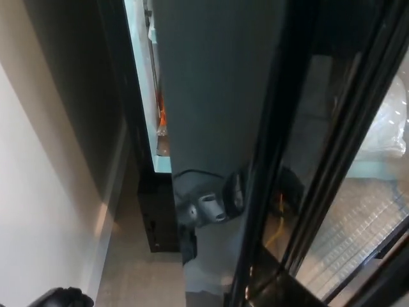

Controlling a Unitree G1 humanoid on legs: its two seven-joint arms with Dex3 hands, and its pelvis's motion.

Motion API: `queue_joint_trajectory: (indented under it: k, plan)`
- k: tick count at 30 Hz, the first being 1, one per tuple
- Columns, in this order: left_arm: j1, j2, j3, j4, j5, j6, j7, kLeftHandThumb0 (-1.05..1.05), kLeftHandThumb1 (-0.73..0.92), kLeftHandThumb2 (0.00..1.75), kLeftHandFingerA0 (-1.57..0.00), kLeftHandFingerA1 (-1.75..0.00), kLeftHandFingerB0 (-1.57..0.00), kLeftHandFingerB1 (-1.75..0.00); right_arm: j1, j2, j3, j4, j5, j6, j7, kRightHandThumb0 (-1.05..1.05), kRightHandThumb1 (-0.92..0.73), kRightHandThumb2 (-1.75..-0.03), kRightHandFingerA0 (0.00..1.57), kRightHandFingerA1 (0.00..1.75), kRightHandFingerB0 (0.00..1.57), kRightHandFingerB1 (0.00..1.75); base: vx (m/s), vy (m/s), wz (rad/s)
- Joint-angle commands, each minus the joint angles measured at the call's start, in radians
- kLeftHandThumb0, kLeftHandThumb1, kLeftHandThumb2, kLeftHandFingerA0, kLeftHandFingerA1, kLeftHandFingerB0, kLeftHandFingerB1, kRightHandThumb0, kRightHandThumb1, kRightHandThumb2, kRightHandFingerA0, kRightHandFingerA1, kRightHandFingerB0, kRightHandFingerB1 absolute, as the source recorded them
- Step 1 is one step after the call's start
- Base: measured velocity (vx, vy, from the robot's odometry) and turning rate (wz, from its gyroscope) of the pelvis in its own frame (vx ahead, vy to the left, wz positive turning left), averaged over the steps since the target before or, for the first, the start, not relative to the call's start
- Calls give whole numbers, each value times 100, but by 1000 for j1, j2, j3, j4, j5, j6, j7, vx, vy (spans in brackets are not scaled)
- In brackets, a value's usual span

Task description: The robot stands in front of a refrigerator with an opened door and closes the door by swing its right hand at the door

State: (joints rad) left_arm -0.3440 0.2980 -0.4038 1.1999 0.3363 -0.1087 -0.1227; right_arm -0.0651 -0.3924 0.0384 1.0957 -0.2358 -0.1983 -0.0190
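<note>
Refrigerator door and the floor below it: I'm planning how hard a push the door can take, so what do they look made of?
The refrigerator door looks like smooth grey painted or brushed metal, with a faint sheen and a dim reflection near its bottom, framed by a glossy black edge. The floor looks like matte beige tile or vinyl; unclear which.

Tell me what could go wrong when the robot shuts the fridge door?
1. The right hand is out of sight, so its swing might miss the door or hit the dark glass beside it.
2. An orange thing sits near the fridge's open edge; a hard slam could perhaps knock or pinch it.
3. The wall is close on the left, leaving little room.
</note>
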Motion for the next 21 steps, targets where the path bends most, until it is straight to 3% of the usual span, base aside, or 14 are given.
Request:
queue_joint_trajectory:
  k: [1,2,3,4,6,7,11,12,13,21]
  plan:
    - [15,42,-9,32,39,-46,-25,-43,72,61,-45,-36,-33,-32,-9,0,10,42,-5,-79,-17,-43,-76,-64,63,43,43,35,0,0,0]
    - [24,49,-11,33,42,-51,-20,-43,72,61,-46,-36,-34,-32,-7,4,14,43,-7,-83,-16,-52,-63,-92,48,54,32,47,0,0,0]
    - [33,55,-13,34,47,-56,-16,-43,72,61,-46,-36,-34,-32,-4,8,19,45,-9,-89,-16,-52,-63,-92,48,54,32,47,0,0,0]
    - [41,58,-12,34,46,-59,-14,-42,72,61,-46,-36,-33,-32,0,10,22,47,-9,-93,-14,-51,-76,-63,56,39,38,33,0,0,0]
    - [58,60,-6,35,43,-64,-9,-43,72,61,-45,-36,-33,-32,9,13,27,54,-7,-104,-12,-51,-77,-63,50,38,36,33,0,0,0]
    - [79,60,-1,36,40,-70,12,-44,70,61,-47,-37,-33,-32,21,16,31,62,-7,-115,-9,-53,-62,-97,35,53,20,44,0,0,0]
    - [121,59,16,36,31,-87,62,-44,69,61,-46,-38,-34,-33,40,22,41,75,-10,-129,-13,-59,-64,-95,32,50,21,43,0,0,0]
    - [146,58,27,33,25,-80,80,-49,74,63,-29,-34,-31,-31,51,26,52,78,-20,-121,-23,-57,-77,-64,25,31,27,31,0,0,0]
    - [172,57,35,29,21,-78,95,-27,54,105,-9,-51,-8,-48,67,28,65,76,-33,-116,-37,-58,-80,-64,19,30,21,29,0,0,0]
    - [280,54,70,15,17,-79,141,-30,54,107,-6,-49,-6,-48,141,37,116,71,-65,-141,-90,-62,-80,-65,20,29,21,28,0,0,0]
